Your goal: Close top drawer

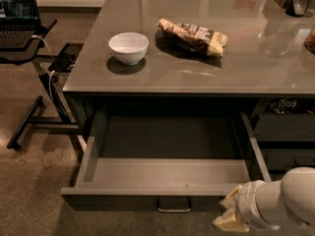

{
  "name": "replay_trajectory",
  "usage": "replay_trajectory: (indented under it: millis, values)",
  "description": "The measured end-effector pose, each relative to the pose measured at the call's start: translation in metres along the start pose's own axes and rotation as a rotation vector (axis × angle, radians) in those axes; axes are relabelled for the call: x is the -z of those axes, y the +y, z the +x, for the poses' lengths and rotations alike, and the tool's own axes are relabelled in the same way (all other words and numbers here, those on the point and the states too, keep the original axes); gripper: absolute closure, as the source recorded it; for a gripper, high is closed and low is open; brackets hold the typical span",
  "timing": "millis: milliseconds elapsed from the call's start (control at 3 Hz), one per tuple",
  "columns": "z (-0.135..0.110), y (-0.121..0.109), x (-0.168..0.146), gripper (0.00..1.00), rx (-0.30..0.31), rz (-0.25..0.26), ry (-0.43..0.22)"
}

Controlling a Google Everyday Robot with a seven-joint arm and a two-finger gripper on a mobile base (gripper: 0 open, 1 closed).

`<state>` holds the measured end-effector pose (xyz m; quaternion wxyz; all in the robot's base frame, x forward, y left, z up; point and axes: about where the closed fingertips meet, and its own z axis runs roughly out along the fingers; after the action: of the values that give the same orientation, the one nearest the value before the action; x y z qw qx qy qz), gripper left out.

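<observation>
My top drawer (pixel 162 173), a deep, smooth dark-grey box, stands pulled far out beneath the glossy surface (pixel 256 68); my gripper (pixel 229 212), cream pads wide apart and empty, hovers at its front's right corner

I take this for an office kitchenette. My tool (pixel 230 212) sits low, at the right end of the open top drawer (pixel 162 173). Above it, a grey worktop (pixel 256 68) holds a white bowl (pixel 128 47) and a snack bag (pixel 192 36). Far to its left, a laptop (pixel 17 14) rests on a metal stand (pixel 29 117) with trailing cables (pixel 54 82).
</observation>
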<state>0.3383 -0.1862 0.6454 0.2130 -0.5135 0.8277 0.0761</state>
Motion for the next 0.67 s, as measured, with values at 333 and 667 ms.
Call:
replay_trajectory:
  millis: [333,667]
  values:
    - [-0.001,-0.001,-0.001,0.15,0.003,0.003,-0.005]
    - [-0.032,-0.035,-0.011,0.38,0.059,0.023,-0.054]
